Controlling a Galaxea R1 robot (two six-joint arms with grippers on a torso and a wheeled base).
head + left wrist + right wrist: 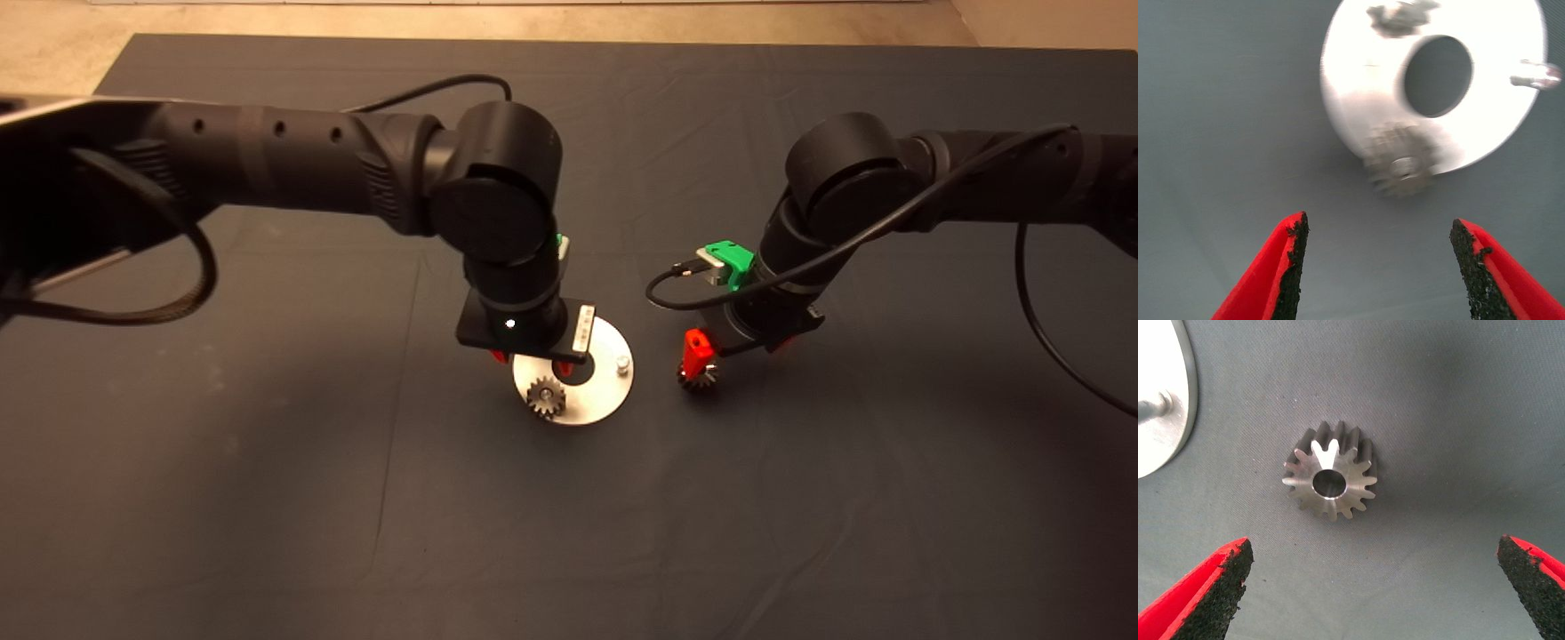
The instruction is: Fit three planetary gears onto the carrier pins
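The round silver plate (597, 400) lies mid-mat. One planetary gear (545, 397) sits on a carrier pin at its near edge. Another carrier pin (622, 363) stands bare. In the left wrist view the seated gear (1401, 163) and the bare pin (1538, 73) show, plus a blurred gear-like shape (1401, 17) on the plate's far side. My left gripper (532, 360) hovers over the plate, open and empty (1378, 267). A loose gear (1330, 480) lies flat on the mat right of the plate. My right gripper (1371, 587) hangs open above it (738, 351).
The dark mat (267, 498) runs wide around the plate. Both black arms reach in over the mat's middle, and a cable (685, 298) loops beside the right wrist. The plate's edge (1165, 420) shows close to the loose gear.
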